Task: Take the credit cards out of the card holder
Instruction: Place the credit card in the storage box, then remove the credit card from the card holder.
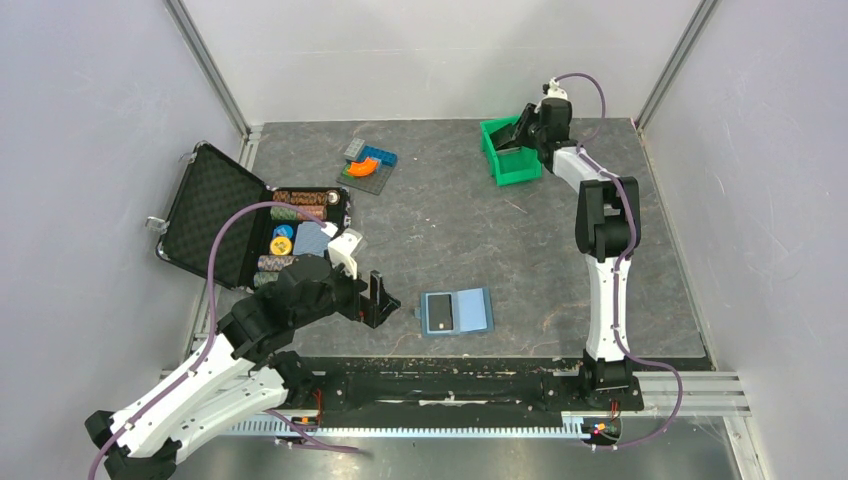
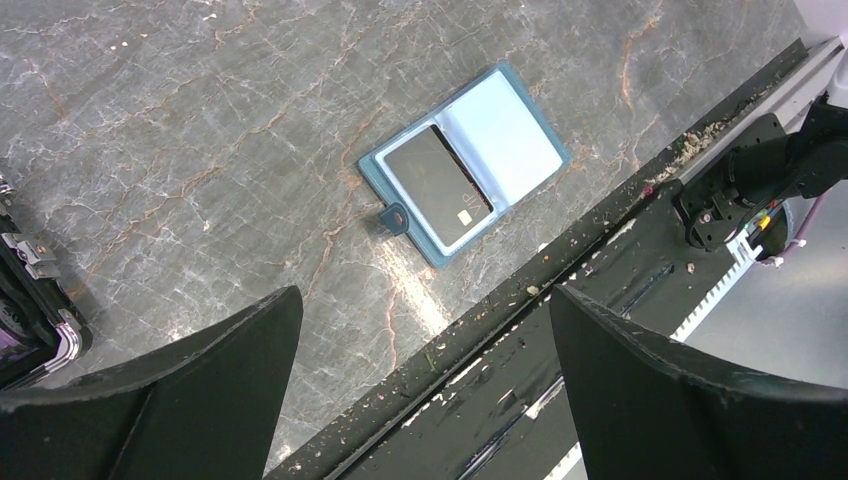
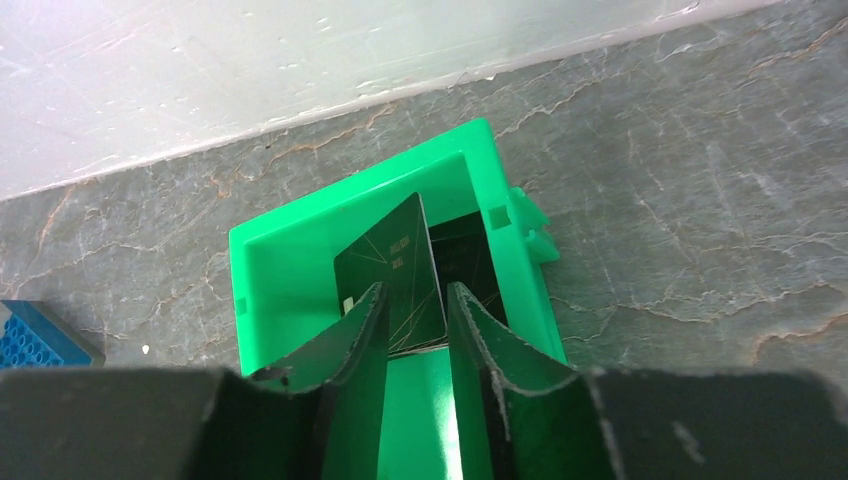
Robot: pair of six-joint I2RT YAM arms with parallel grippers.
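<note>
Clearly well along: one thin dark card [image 3: 395,270] leaned inside the green plastic bin [image 3: 290,290] at the far side, with what looked like a second [image 3: 465,260] behind it. The right gripper [image 3: 415,295] hung over them, jaws a little apart. One dark card [image 2: 440,185] lay in the open teal-blue bifold wallet [image 2: 500,135] near the front edge. The left gripper [image 2: 422,300] hovered beside it, spread wide and empty, nothing between; the black foam-lined case [image 1: 210,215] sat well off left

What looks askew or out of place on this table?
A thin dark grey card stands tilted on edge inside the green plastic bin, leaning rather than lying flat. A second dark card sits behind it.
</note>
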